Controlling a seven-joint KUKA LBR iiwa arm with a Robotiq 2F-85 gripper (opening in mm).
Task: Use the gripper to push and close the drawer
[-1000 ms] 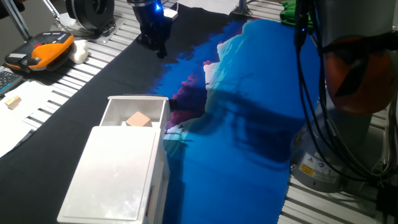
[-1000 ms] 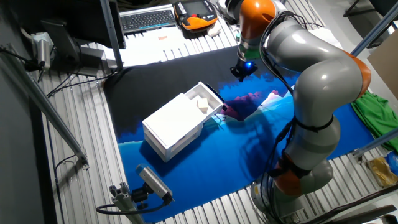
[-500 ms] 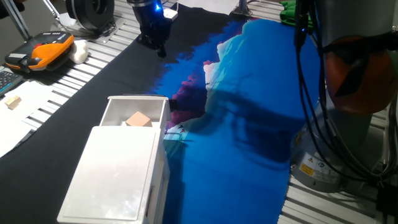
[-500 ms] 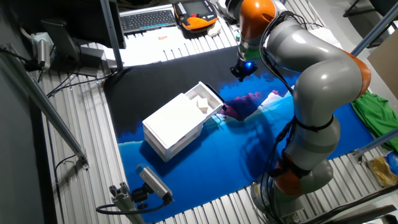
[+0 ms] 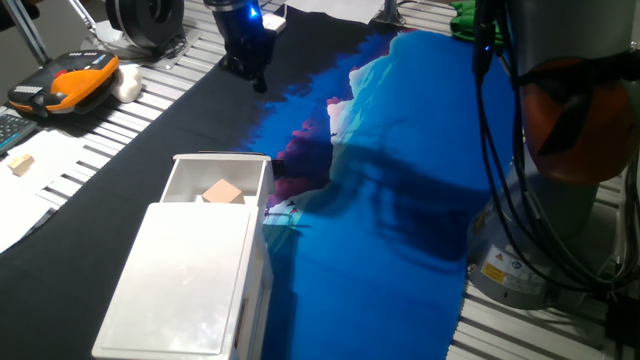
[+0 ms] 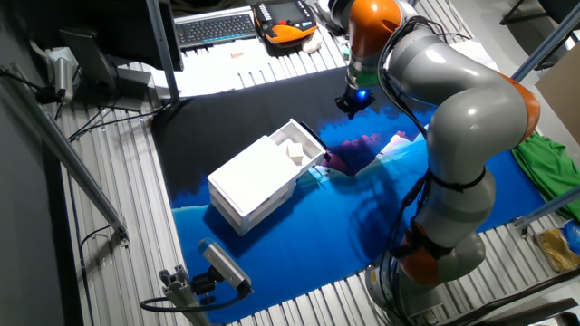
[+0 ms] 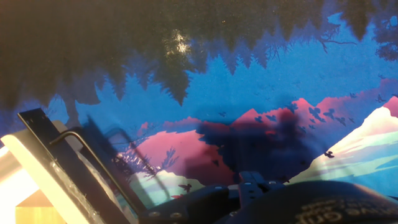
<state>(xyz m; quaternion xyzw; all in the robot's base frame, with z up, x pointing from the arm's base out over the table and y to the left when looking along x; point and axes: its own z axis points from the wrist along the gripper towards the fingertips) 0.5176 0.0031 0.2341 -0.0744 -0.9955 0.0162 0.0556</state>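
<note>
The white drawer (image 5: 217, 176) stands pulled out of its white glossy casing (image 5: 190, 280), with a tan wooden block (image 5: 222, 192) inside. In the other fixed view the drawer (image 6: 296, 143) sticks out of the casing (image 6: 252, 177) toward the arm. My black gripper (image 5: 257, 78), blue light lit, hangs over the dark cloth well beyond the drawer's front, apart from it; it also shows in the other fixed view (image 6: 352, 106). Its fingers look closed together and empty. In the hand view the drawer's black front with wire handle (image 7: 84, 163) is at lower left, and the gripper (image 7: 252, 184) is at the bottom edge.
A blue and black printed cloth (image 5: 400, 200) covers the table. The grey, orange-jointed robot base (image 5: 560, 150) stands at the right with cables. An orange-black pendant (image 5: 65, 82) and a small block (image 5: 20, 164) lie at the left. A camera (image 6: 222, 265) stands at the near edge in the other fixed view.
</note>
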